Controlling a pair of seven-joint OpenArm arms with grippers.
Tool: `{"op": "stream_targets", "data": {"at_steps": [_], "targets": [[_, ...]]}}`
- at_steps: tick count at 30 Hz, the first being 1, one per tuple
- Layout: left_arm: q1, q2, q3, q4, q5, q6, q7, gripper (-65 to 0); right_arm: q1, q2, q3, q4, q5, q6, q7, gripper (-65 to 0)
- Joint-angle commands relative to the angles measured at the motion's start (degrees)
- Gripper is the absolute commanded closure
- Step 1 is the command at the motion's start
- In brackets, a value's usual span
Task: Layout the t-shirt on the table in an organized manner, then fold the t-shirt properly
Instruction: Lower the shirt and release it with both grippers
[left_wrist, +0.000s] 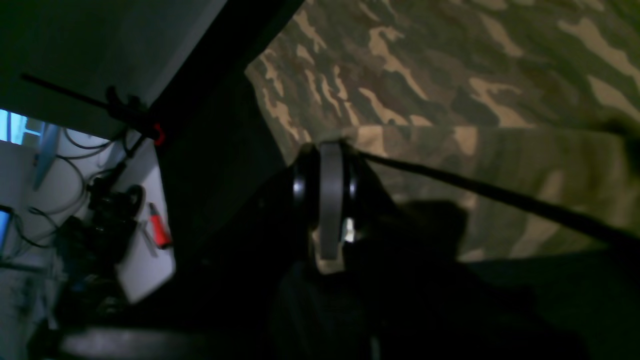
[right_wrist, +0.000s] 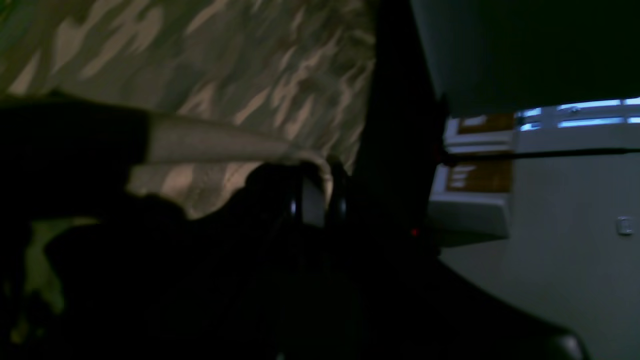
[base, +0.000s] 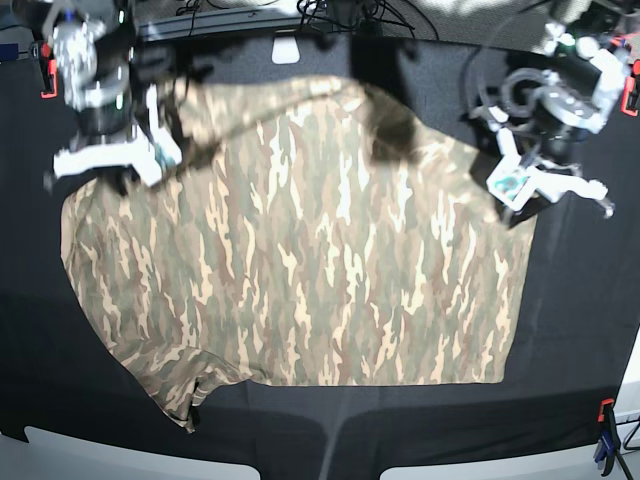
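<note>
I had the t-shirt (base: 300, 260) spread on the worktop (base: 580, 330), far edge lifted. The left pincer (left_wrist: 330, 145) and the right pincer (right_wrist: 320, 167) were each clenched on that edge. I judged both should travel level, matched in pace, keeping the cloth taut.

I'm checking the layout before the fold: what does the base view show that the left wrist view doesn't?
Only the base view shows the whole t-shirt spread on the table, a sleeve near the front edge, and both arms at the far corners. Only the left wrist view shows, close up, the left gripper shut on a hem of the fabric, plus a red-handled tool beyond the table edge. Both show the camouflage shirt on black cloth.
</note>
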Motion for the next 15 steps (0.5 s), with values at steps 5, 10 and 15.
{"op": "stream_targets", "data": {"at_steps": [5,10,15], "targets": [[-0.94,0.68,-0.33,-5.40,0.59,0.98,-2.19,0.0,2.10,0.81,0.42,0.57,-1.07,-0.52,0.70,0.0],[-3.23,1.01,-0.31,-14.56,0.55,1.01,-4.98,0.0,2.75,0.79,0.42,-2.27,0.90,-0.46,2.95,0.0],[-7.21,1.01,-0.31,-20.85,-0.13,1.01,-6.88,0.0,7.52,-0.76,0.42,-9.46,1.68,-0.48,3.26,0.0]]}}
